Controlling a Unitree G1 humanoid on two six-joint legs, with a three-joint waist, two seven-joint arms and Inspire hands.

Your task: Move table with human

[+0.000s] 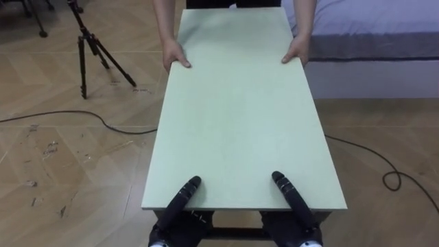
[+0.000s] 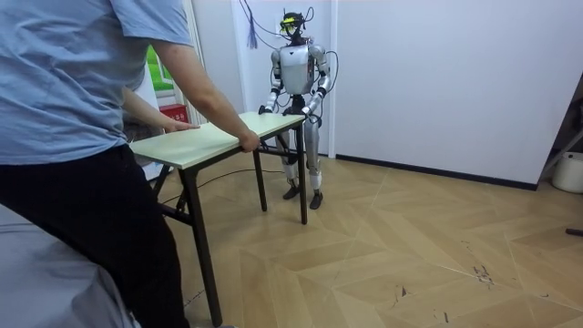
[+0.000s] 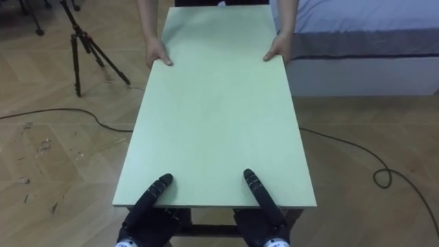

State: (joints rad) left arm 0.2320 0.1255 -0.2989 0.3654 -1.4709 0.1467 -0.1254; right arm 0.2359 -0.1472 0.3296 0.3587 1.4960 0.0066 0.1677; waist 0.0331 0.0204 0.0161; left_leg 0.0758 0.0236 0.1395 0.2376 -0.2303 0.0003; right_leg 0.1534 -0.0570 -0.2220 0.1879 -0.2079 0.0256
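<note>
A long pale green table (image 1: 240, 116) runs away from me, on dark legs in the room view (image 2: 214, 138). My left hand (image 1: 180, 199) and my right hand (image 1: 291, 195) grip its near edge, each thumb lying on top and the rest of the hand under the board. At the far end a person in a blue shirt (image 2: 73, 82) holds both long edges, one hand (image 1: 175, 55) on the left and the other hand (image 1: 296, 51) on the right. I stand upright at my end, close to a white wall.
A black tripod (image 1: 89, 48) stands on the wooden floor to the far left. A bed (image 1: 370, 34) with a grey cover lies at the far right, close to the table's corner. Dark cables (image 1: 68, 116) cross the floor on both sides.
</note>
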